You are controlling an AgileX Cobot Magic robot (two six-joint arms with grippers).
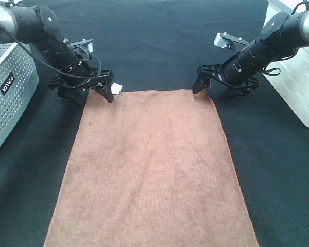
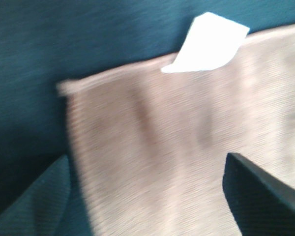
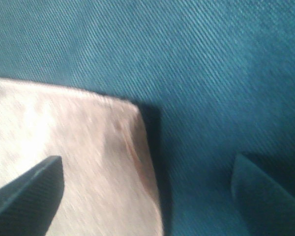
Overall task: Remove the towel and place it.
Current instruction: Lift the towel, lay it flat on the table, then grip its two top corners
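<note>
The reddish-brown towel (image 1: 152,164) lies flat on the black table cloth (image 1: 159,41), with its white tag (image 1: 117,88) at the far edge. My left gripper (image 1: 94,95) is open and low over the towel's far left corner. In the left wrist view the gripper (image 2: 147,196) straddles that corner of the towel (image 2: 187,128) next to the tag (image 2: 209,44). My right gripper (image 1: 212,91) is open and low at the far right corner. In the right wrist view the gripper (image 3: 147,201) straddles the edge of the towel (image 3: 64,137).
A grey perforated basket (image 1: 10,87) stands at the left edge of the table. A white container (image 1: 298,87) stands at the right edge. The towel's near end runs out of the exterior view at the bottom.
</note>
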